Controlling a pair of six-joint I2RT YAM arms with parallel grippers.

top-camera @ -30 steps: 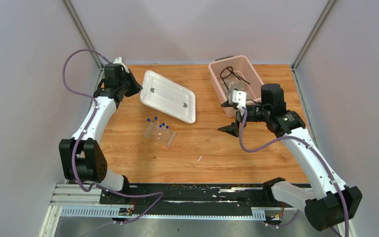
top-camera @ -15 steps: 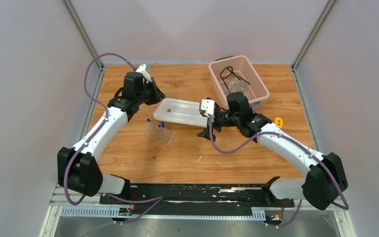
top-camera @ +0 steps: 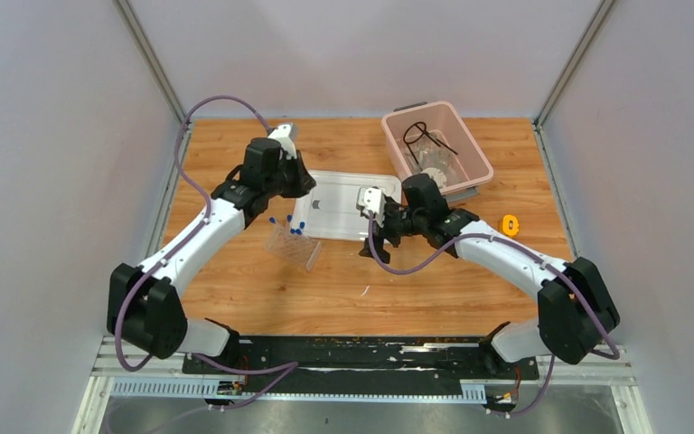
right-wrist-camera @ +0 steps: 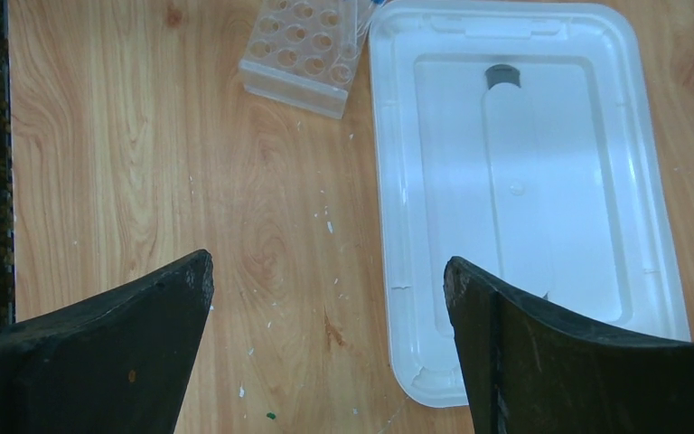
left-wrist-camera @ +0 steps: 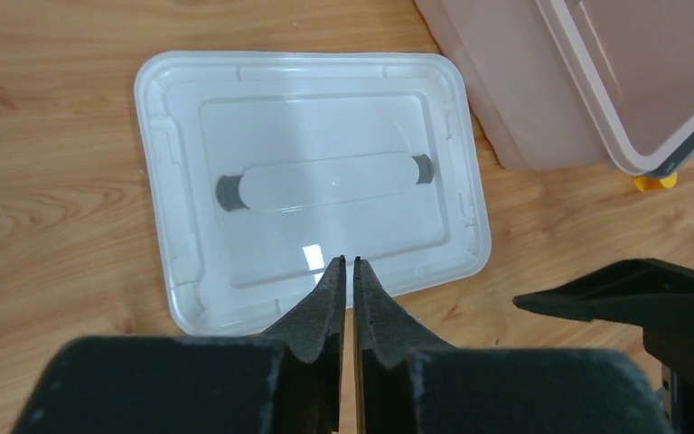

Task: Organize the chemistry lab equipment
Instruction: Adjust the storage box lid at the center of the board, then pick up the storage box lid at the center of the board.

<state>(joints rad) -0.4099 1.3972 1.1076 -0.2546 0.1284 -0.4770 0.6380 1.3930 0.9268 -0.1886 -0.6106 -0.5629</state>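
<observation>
The clear tube rack (top-camera: 294, 244) with tiny blue-capped tubes (top-camera: 297, 230) stands on the table left of centre; it also shows in the right wrist view (right-wrist-camera: 303, 45). The black wire ring tripod (top-camera: 418, 136) and clear glassware lie in the pink bin (top-camera: 396, 127). My left gripper (top-camera: 300, 192) is shut and empty above the white lid's (left-wrist-camera: 312, 181) near edge in its wrist view (left-wrist-camera: 349, 264). My right gripper (top-camera: 369, 237) is open and empty, its jaws wide apart over the lid's near corner (right-wrist-camera: 328, 276).
The white lid (top-camera: 339, 217) lies flat between the two grippers, beside the rack. A small orange object (top-camera: 509, 223) sits right of the bin. Small white crumbs dot the wood near the right gripper.
Both arms have swung in toward the table's centre. The white lid has shifted right and toward the front, now lying between the grippers next to the rack.
</observation>
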